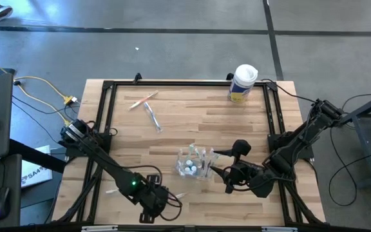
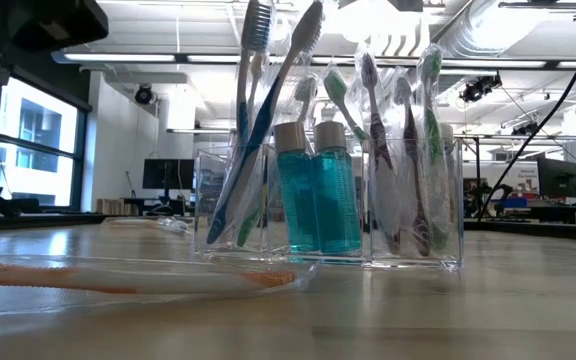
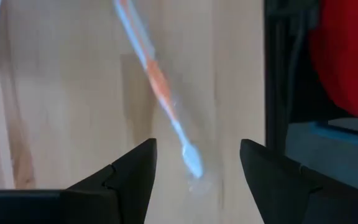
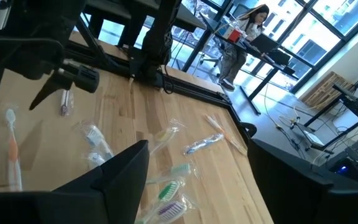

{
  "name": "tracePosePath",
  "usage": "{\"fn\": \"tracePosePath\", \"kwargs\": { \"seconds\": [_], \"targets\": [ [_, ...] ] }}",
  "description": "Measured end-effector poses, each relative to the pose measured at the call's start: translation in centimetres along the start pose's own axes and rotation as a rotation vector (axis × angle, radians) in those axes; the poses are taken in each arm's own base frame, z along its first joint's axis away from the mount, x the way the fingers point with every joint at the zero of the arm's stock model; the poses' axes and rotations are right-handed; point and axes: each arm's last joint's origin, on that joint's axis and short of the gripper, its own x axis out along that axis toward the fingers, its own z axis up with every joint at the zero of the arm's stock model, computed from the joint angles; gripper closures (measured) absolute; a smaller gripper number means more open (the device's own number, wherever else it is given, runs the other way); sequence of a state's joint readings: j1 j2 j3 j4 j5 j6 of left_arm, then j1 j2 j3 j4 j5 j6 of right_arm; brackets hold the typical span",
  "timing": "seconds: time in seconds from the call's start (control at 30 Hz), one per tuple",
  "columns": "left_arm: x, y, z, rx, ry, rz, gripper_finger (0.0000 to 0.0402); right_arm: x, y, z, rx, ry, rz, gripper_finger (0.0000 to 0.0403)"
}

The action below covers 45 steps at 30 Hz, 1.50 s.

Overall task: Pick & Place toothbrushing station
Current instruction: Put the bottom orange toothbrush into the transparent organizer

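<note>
The toothbrushing station [image 1: 195, 163] is being kept upright on the table [image 1: 192, 109] near its front edge. It is being flanked by the right gripper [image 1: 227, 169], fingers spread wide, nothing gripped. The left gripper [image 1: 161, 200] is being held open and empty over a wrapped toothbrush [image 3: 160, 93]

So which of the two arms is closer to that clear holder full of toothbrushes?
The right. Its tool sits open right beside the clear holder, on its right-hand side in the overhead view. The left tool is open nearer the table's front edge, over a loose toothbrush.
</note>
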<state>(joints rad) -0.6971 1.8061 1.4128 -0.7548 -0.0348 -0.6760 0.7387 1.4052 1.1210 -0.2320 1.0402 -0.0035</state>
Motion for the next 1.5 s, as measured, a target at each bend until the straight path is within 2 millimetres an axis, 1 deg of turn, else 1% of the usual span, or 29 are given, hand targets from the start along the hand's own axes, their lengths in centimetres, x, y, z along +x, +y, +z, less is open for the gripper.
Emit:
{"fn": "tracePosePath", "kwargs": {
  "seconds": [0.13, 0.23, 0.37, 0.47, 0.57, 0.7, 0.93, 1.13, 1.33, 1.4, 1.5],
  "targets": [
    [0.0, 0.0, 0.1, 0.003, -0.023, 0.023, 0.0171, 0.0, 0.0, 0.0, -0.001, 0.001, 0.0, 0.0136],
    [0.1, 0.3, -0.2, -0.038, -0.021, 0.08, 0.0171, -0.1, 0.1, 0.0, 0.004, 0.0, 0.013, 0.0136],
    [1.2, 0.4, -0.4, -0.124, -0.008, 0.124, 0.0171, -0.6, 0.6, 0.0, 0.021, -0.006, 0.088, 0.0136],
    [2.5, 0.4, -0.3, -0.138, 0.0, 0.132, 0.0171, -1.0, 1.0, 0.0, 0.034, -0.011, 0.145, 0.0136],
    [3.6, 0.0, -0.1, -0.16, -0.012, 0.098, 0.0171, -1.4, 1.3, 0.0, 0.055, -0.014, 0.182, 0.0136],
    [4.3, -0.3, 0.2, -0.17, -0.028, 0.066, 0.0171, -1.8, 1.6, 0.0, 0.071, -0.019, 0.215, 0.0136],
    [4.7, -0.1, 0.0, -0.208, -0.014, 0.099, 0.0171, -2.1, 1.8, 0.1, 0.105, -0.025, 0.234, 0.0136],
    [6.2, 0.0, -0.1, -0.203, -0.005, 0.113, 0.0171, -2.2, 1.9, 0.2, 0.132, -0.026, 0.285, 0.0136],
    [6.9, -0.1, -0.2, -0.209, -0.002, 0.111, 0.0172, -2.2, 2.1, 0.5, 0.147, -0.039, 0.339, 0.0136],
    [7.3, 0.0, -0.3, -0.215, 0.024, 0.11, 0.0178, -2.2, 2.1, 0.5, 0.147, -0.04, 0.339, 0.0136],
    [7.6, 0.0, -0.4, -0.228, 0.036, 0.11, 0.021, -2.2, 2.1, 0.5, 0.146, -0.04, 0.339, 0.0136]
  ]
}}
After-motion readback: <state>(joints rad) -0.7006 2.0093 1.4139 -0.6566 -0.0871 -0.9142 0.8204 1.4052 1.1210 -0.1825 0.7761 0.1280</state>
